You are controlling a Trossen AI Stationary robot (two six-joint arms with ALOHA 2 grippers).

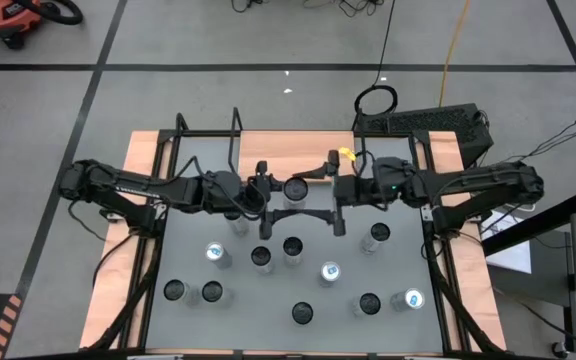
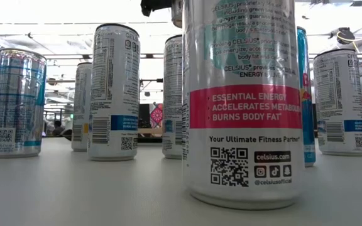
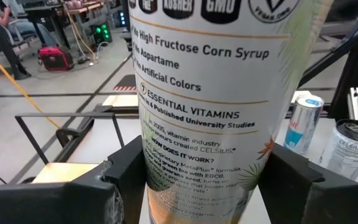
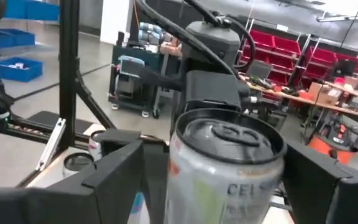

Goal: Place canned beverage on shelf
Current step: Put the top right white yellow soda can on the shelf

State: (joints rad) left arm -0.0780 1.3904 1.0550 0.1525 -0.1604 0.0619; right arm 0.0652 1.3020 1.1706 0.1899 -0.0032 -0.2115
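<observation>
Grey tabletop carries approx. a dozen spare cans, all upright, on the near half; room beyond is workshop floor and racks. Task can sits at centre, betw. both arms, long axis vertical, lid up. Left tool comes in from the left side and is clamped on the can body: in the left wrist view both fingers press the can wall low down. Right tool comes in from the opposite side, fingers spread wide and straddling the same can near its top; contact not confirmed in the right wrist view. Shelf lies directly beyond the can, toward the far tabletop edge; the can appears at its near edge. Whether the can base rests on the board: no, it is held in the air. Judgement: left arm carries the load, so the next step is a handover to the right tool, axis kept vertical.
</observation>
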